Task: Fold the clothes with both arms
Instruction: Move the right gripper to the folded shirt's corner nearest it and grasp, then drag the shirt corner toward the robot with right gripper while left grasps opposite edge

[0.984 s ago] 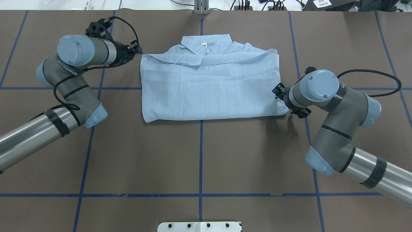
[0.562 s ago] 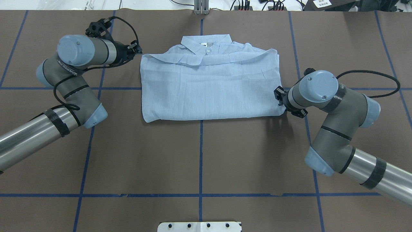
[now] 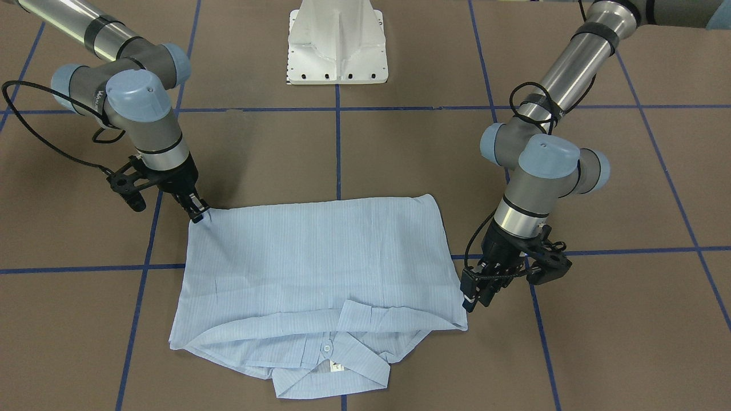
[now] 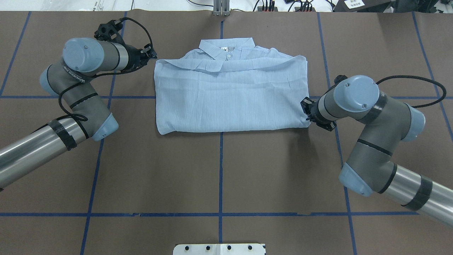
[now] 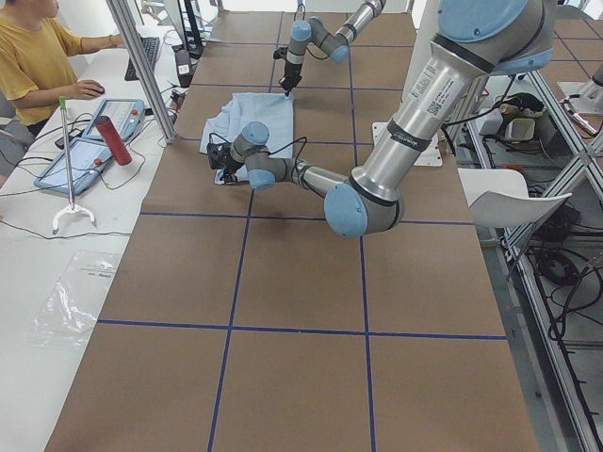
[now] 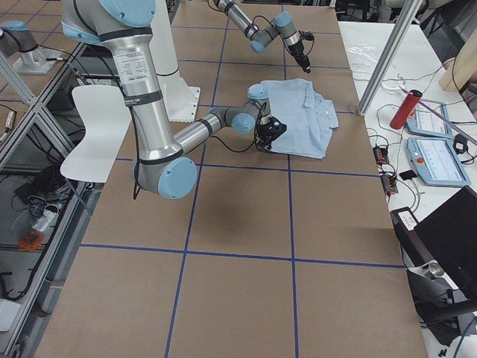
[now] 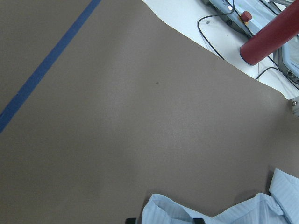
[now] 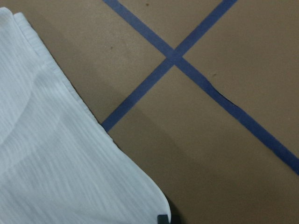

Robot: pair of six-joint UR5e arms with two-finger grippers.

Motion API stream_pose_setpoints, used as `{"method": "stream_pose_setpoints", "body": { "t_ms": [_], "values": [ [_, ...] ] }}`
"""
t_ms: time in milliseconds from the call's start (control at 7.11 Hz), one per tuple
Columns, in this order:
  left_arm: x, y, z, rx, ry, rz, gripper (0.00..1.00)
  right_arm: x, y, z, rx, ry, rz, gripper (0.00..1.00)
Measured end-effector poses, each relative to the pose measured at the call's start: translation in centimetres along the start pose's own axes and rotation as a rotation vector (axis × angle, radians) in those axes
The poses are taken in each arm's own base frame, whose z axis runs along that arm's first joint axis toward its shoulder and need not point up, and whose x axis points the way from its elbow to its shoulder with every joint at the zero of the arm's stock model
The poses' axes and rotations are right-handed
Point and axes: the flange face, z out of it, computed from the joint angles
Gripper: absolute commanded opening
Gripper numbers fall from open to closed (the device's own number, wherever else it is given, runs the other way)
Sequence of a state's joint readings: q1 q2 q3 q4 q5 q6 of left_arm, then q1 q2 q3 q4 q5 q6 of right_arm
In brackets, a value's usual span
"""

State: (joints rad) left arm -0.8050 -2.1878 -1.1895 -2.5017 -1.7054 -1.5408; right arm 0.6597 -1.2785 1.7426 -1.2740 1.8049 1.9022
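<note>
The pale-blue striped shirt lies folded into a rectangle, collar at the far edge. My left gripper sits at its far left corner. In the left wrist view its fingertips stand apart, open, with the shirt's corner between them. My right gripper is down on the near right corner. In the right wrist view the tips look closed together on the corner of the cloth.
Blue tape lines grid the brown table. The white pedestal base stands at the robot's edge. Past the far edge are a red cylinder, tablets and a seated person.
My right gripper has moved left and nearer onto the shirt's near right corner, and that corner has drawn in slightly. The left arm has not moved.
</note>
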Motion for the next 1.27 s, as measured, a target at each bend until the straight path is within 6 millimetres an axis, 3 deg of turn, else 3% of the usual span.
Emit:
{"method": "stream_pose_setpoints", "body": {
  "t_ms": [141,422,844,984,1265],
  "values": [
    [-0.1,0.6,-1.5,-0.023,0.022,-0.003,0.51,1.9,0.0,-1.8,-0.012,-0.011,-0.004,0.00],
    [-2.0,3.2,-7.1,-0.122,0.076,-0.062,0.54,5.8,1.7,-5.9,-0.069,-0.025,-0.007,0.00],
    [-4.4,10.6,-12.6,-0.254,0.102,-0.146,0.55,9.6,9.2,-8.5,-0.195,-0.001,-0.064,0.00],
    [-4.6,11.8,-13.1,-0.275,0.102,-0.155,0.54,11.4,12.3,-9.5,-0.250,0.017,-0.101,0.00],
    [-4.3,13.6,-13.4,-0.305,0.106,-0.152,0.70,14.7,19.6,-11.3,-0.381,0.069,-0.160,0.00]
  ]
}}
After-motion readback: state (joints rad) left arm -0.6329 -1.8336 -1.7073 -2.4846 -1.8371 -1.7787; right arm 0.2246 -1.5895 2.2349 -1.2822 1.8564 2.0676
